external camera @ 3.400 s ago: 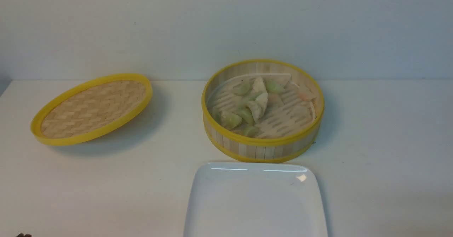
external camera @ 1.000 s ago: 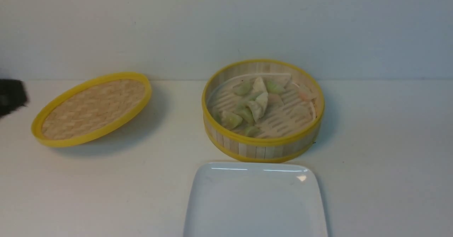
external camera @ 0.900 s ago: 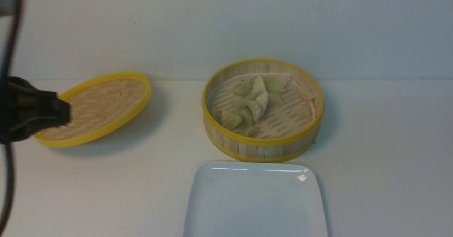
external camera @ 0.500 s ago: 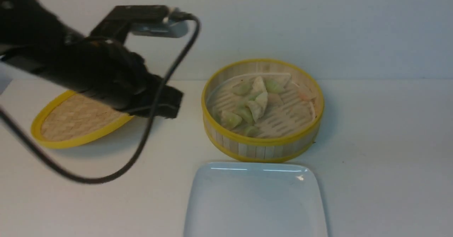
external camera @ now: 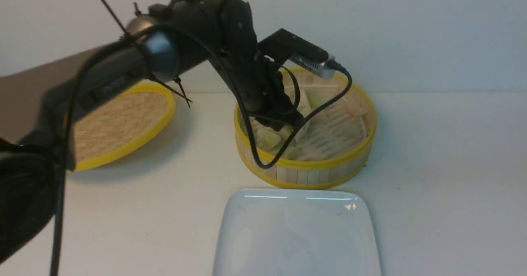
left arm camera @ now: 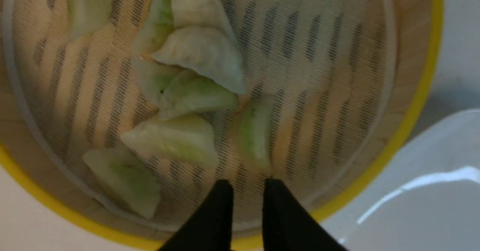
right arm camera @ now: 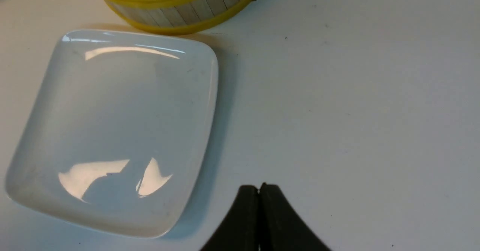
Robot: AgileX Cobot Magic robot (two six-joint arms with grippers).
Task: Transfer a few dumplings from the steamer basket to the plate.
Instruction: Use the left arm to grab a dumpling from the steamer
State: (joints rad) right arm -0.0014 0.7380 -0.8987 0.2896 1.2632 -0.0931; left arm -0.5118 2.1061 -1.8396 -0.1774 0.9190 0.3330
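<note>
Bamboo, front view: the steamer basket (external camera: 306, 173) stands on the worktop (external camera: 444, 164), midway along and toward its far edge, uncovered so I can reach in from above.
Lid, front view: the woven lid (external camera: 123, 123) lies toward the far left corner, clear of my path.
Plate, front view: the plate (external camera: 296, 235) sits at the near edge, just in front of the basket and bare (a short carry, I judge).
Arm, front view: my left arm (external camera: 123, 74) reaches over the basket's left rim and dips inside, and it hides its own fingertips here.
Dumplings, left wrist view: the dumplings (left arm camera: 195, 101) lie heaped on the mesh liner (left arm camera: 318, 56) over the basket's floor, several overlapping. One green dumpling (left arm camera: 253, 135) lies nearest the tips.
Left gripper, left wrist view: the left gripper (left arm camera: 245, 185) hovers inside the rim, its fingers a narrow slit apart and holding nothing. I judge that too narrow to straddle a dumpling.
Right gripper, right wrist view: the right gripper (right arm camera: 258, 188) hangs over bare worktop beside the plate's right edge, fingers pressed together and empty, out of the left arm's way.
Stage: first pick not yet made.
</note>
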